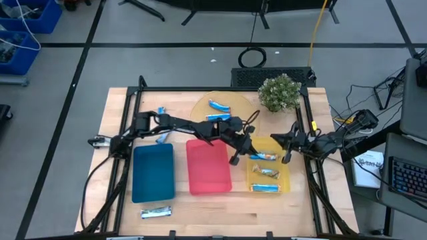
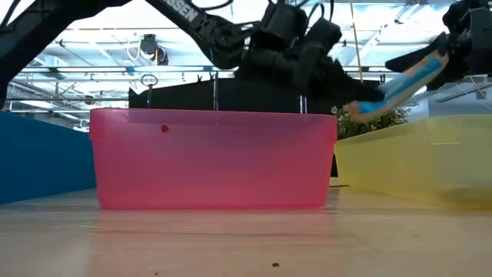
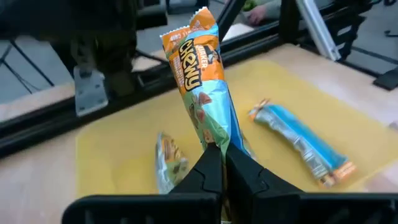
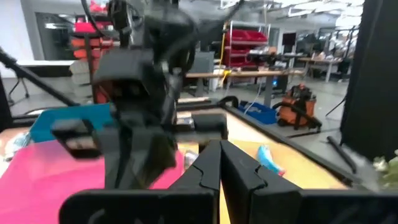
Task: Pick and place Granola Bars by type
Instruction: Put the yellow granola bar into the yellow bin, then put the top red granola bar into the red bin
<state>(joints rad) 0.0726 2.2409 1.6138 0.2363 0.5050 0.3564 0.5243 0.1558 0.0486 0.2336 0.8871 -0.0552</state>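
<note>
My left gripper (image 3: 219, 149) (image 1: 235, 159) hangs over the yellow tray's (image 1: 285, 181) left part, shut on a teal-and-orange granola bar (image 3: 202, 81) (image 1: 263, 157). Two more bars (image 3: 303, 144) (image 3: 169, 163) lie flat in the yellow tray below it. My right gripper (image 4: 219, 148) (image 1: 287, 158) is shut and empty, over the same tray's right part, facing the left one. Two blue bars (image 1: 218, 105) rest on the round tan disc. A silver-blue bar (image 1: 156, 212) lies on the table near the front edge, and two others (image 1: 162, 138) lie by the left arm. My left gripper pinches the bar's near end (image 3: 214, 138) between its two fingers. The bar is lifted clear of the tray and sticks out past the fingertips along their line. In the low view it slants upward (image 2: 400, 83), and its far end (image 3: 189, 28) is free.
The red tray (image 1: 208, 167) and blue tray (image 1: 153, 172) sit side by side left of the yellow one. A small potted plant (image 1: 279, 92) stands at the back edge, behind the yellow tray. A black frame rail (image 1: 220, 89) runs around the table top.
</note>
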